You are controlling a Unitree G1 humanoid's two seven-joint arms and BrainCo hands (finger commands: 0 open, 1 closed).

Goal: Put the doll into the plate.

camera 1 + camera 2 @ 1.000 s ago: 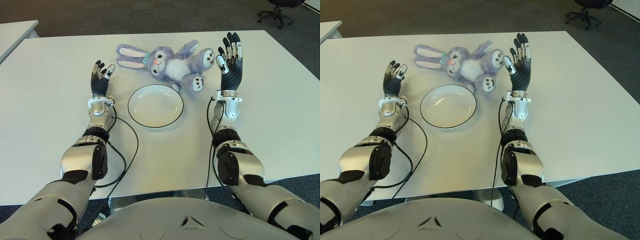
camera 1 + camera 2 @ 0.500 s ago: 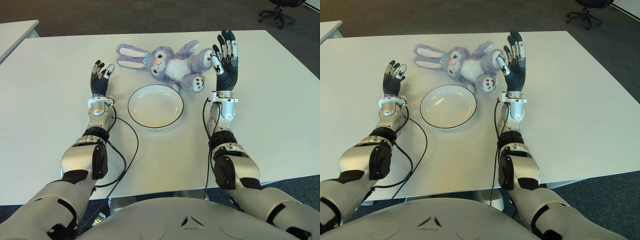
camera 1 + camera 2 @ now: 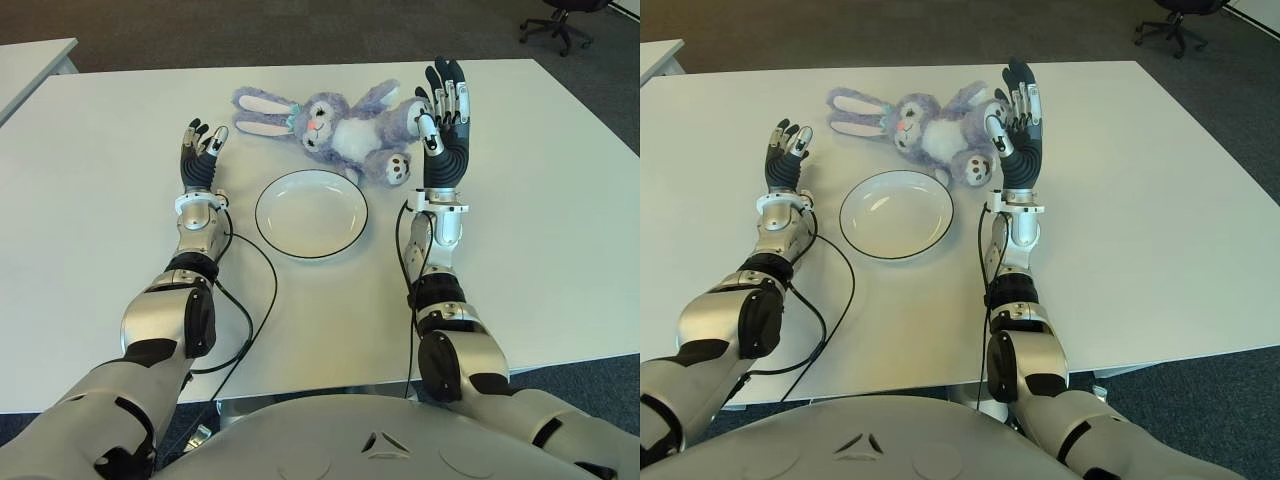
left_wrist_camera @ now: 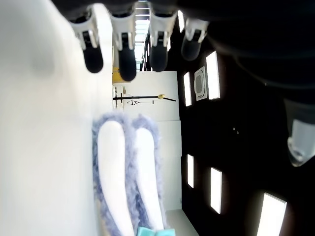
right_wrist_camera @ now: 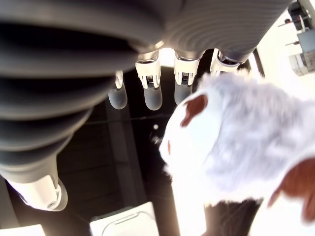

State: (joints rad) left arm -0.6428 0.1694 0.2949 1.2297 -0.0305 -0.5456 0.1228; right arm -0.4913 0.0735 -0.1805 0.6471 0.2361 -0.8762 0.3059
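A purple plush bunny doll (image 3: 335, 124) with long white-lined ears lies on its back at the far side of the white table (image 3: 100, 250). Just in front of it stands the white plate (image 3: 311, 211) with a dark rim, nothing in it. My right hand (image 3: 444, 108) is raised with its fingers spread, palm turned toward the doll's right foot (image 5: 231, 142), which fills the right wrist view close by. My left hand (image 3: 201, 150) shows left of the plate, fingers relaxed and holding nothing; its wrist view looks at the doll's ears (image 4: 129, 177).
An office chair (image 3: 560, 18) stands on the dark carpet beyond the table's far right corner. Another white table's edge (image 3: 35, 60) shows at the far left. Black cables (image 3: 250, 300) run along both forearms.
My right hand has moved left toward the doll, from clear of its foot to right beside it. The left hand, doll and plate have stayed put.
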